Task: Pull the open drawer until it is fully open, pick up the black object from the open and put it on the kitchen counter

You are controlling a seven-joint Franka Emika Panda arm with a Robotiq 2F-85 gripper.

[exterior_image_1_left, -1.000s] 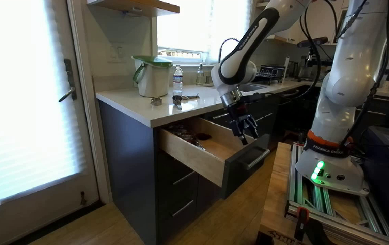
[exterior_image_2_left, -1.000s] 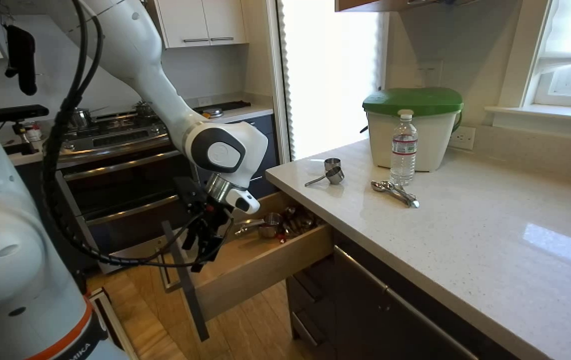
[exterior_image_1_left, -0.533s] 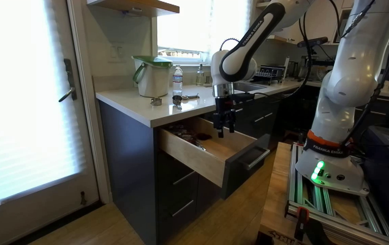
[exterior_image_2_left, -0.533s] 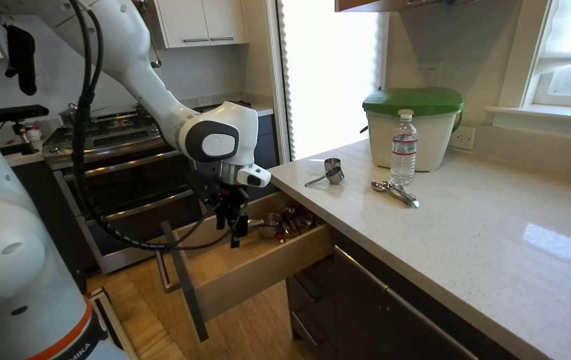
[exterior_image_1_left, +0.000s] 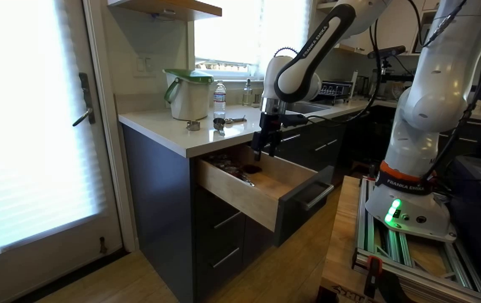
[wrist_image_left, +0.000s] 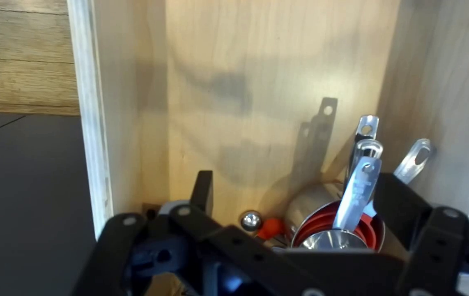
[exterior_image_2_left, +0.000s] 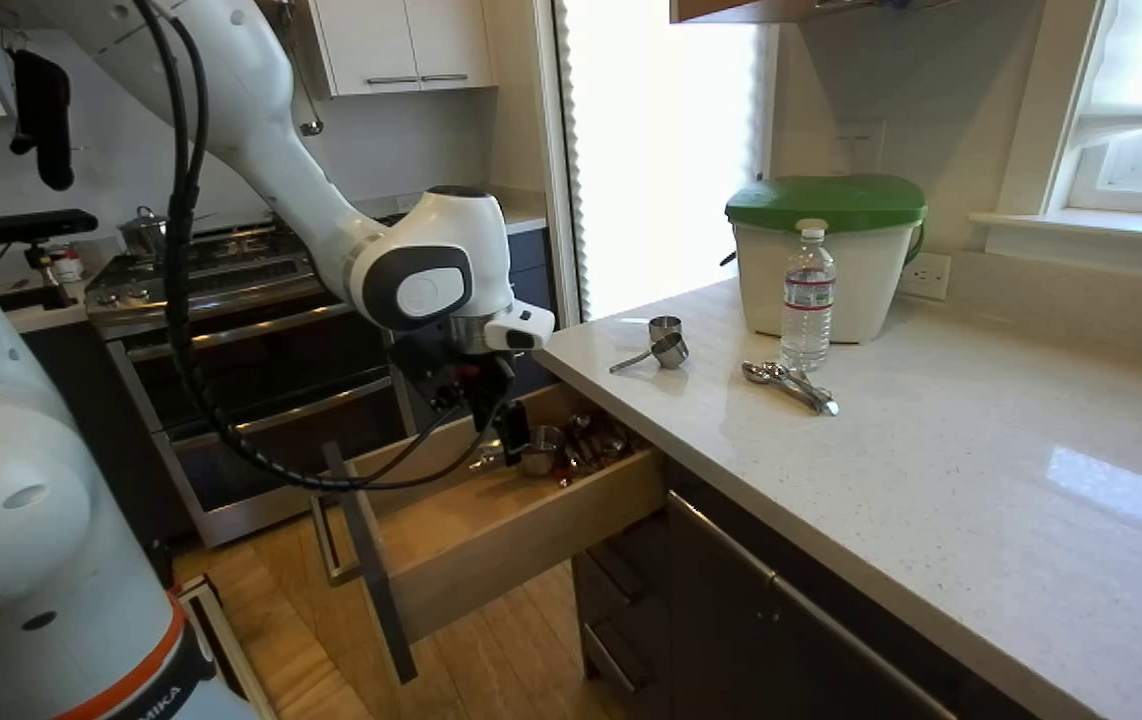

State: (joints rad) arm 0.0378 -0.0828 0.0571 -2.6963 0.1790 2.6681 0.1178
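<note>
Metal handles (wrist_image_left: 357,193), four, show in one drawer (exterior_image_1_left: 236,193) beneath one spread gripper (wrist_image_left: 296,181).

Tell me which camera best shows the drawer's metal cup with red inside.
The wrist view: it looks down into the metal cup, showing red and a smaller cup inside, though the jaws hide part. Exterior views show less: its outer side, partly behind the jaws, and a dark reddish patch that may be it.

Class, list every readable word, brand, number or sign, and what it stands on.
"FRANKA EMIKA": robot forearm
"FRANKA EMIKA": base band, cut to "MIKA" in an exterior view
Too small or blurred:
bottle label
stamp on cup handle
marks below wooden tabletop
letters above orange ring
</note>
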